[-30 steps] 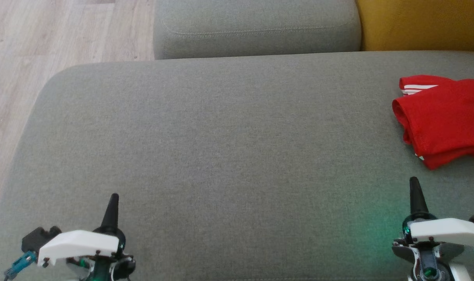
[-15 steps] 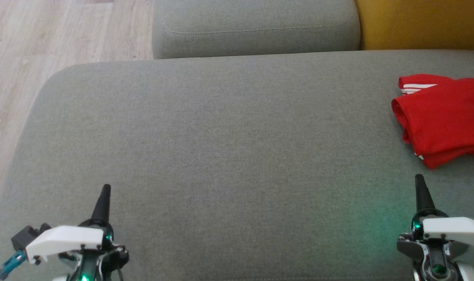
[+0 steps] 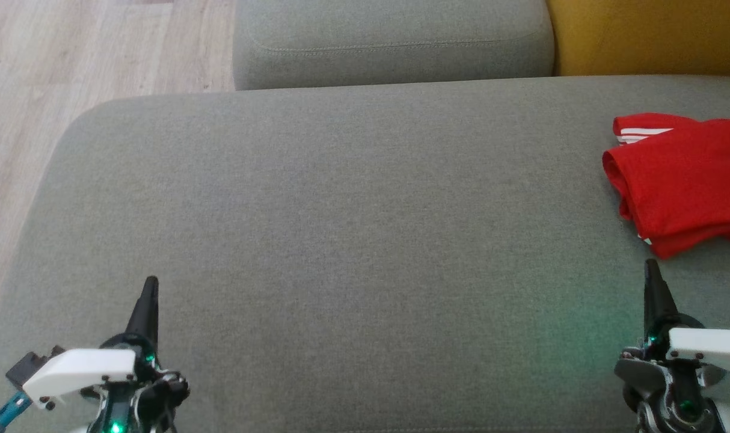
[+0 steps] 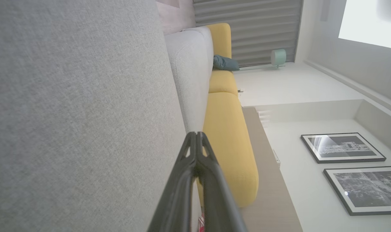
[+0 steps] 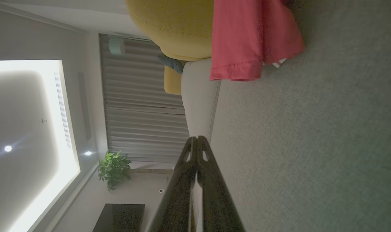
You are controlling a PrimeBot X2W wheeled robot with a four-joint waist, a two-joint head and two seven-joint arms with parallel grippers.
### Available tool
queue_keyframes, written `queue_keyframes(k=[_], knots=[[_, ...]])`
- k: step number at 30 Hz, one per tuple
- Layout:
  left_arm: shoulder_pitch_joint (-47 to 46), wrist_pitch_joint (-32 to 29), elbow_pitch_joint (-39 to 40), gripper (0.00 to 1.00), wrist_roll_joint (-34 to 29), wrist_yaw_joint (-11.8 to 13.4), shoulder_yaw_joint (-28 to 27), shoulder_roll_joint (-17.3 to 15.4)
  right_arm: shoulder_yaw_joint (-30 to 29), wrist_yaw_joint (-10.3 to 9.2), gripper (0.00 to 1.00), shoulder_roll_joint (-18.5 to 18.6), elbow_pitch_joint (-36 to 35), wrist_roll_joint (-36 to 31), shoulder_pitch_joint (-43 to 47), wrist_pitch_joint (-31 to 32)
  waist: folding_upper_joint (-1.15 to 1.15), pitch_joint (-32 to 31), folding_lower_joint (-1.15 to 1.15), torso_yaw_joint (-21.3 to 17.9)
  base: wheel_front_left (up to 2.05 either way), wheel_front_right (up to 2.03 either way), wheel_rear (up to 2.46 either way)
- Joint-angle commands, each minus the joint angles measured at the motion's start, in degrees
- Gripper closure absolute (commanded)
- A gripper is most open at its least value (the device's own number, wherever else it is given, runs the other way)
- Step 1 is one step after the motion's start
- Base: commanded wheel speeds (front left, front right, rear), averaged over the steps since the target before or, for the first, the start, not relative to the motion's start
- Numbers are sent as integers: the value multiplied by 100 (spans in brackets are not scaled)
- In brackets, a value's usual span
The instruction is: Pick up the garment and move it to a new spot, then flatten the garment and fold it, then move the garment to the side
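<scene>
The garment (image 3: 683, 183) is red with white stripes and lies folded at the right edge of the grey sofa seat (image 3: 353, 210). In the right wrist view the garment (image 5: 247, 38) shows ahead of the fingertips, on the cushion. My right gripper (image 3: 652, 267) is shut and empty, just short of the garment's near edge, not touching it. My left gripper (image 3: 151, 282) is shut and empty over the seat's near left part, far from the garment. In each wrist view the two dark fingers meet at the tips: left gripper (image 4: 196, 134), right gripper (image 5: 195, 138).
A grey back cushion (image 3: 392, 42) runs behind the seat, with a yellow cushion (image 3: 647, 36) to its right. Wooden floor (image 3: 52, 72) lies past the seat's left edge. The wide middle of the seat is bare fabric.
Both grippers have drifted outward and their tips a little further from me: the left toward the left, the right toward the garment. The garment has not moved.
</scene>
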State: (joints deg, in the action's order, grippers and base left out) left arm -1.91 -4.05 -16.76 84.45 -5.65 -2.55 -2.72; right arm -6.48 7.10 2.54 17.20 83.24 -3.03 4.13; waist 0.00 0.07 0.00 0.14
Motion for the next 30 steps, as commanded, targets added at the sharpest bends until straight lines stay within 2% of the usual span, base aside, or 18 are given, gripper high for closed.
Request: queue_keyframes(k=[1, 12, 30], knots=[[-373, -69, 216, 100, 179, -72, -219, -25, 61, 35, 100, 31, -243, 215, -292, 81, 0, 2, 0, -2, 0, 0, 0], [-427, -234, 268, 100, 760, -180, -386, -24, -3, 38, 100, 33, -315, 874, -315, 232, 0, 11, 0, -14, 0, 0, 0], [-428, -242, 270, 100, 774, -183, -394, -22, -4, 39, 100, 33, -317, 893, -316, 236, 0, 11, 0, -14, 0, 0, 0]])
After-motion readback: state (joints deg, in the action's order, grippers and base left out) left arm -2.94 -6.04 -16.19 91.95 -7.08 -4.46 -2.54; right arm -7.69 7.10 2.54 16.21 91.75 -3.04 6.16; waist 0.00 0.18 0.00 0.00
